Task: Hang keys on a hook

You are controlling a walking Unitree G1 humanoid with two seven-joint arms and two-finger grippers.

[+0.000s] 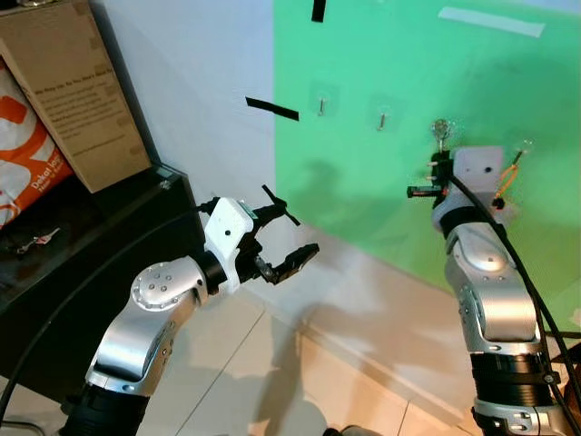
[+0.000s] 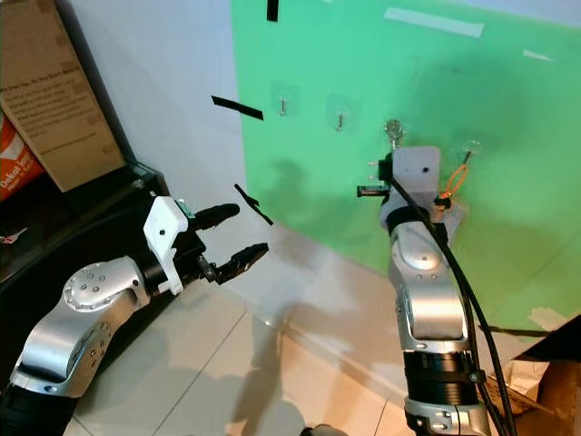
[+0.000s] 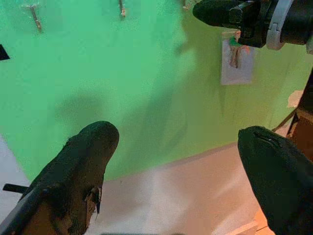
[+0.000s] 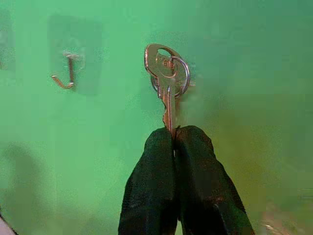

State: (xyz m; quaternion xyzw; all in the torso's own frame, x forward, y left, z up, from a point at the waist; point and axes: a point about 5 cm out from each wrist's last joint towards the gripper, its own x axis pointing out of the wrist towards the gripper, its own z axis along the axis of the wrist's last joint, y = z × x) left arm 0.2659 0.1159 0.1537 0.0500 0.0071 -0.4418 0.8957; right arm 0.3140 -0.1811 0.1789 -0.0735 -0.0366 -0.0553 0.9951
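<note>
- Right gripper raised against the green wall panel, black fingers pressed together on the blade of a silver key, bow end upward with a split ring threaded through it.
- Seen from the head cameras as a small silver glint just above the right wrist housing, close to or against the panel; touching or not cannot be told.
- Key held upright, near a clear adhesive pad on the panel; whether the ring sits over a hook cannot be told.
- Beside it, toward the robot's left, a bare metal hook on its own clear pad, apart from the key.
- Two bare hooks and in a row on the panel, left of the held key.
- Farther right, an orange cord hanging on the panel beside the right wrist.
- Left gripper lifted low in front of the wall, fingers spread wide, holding nothing, well apart from the key.
- Strips of black tape stuck on the white wall and the panel's edge.
- At far left, a cardboard box leaning on a dark cabinet, an orange and white bag next to it.
- Pale tiled floor below.
</note>
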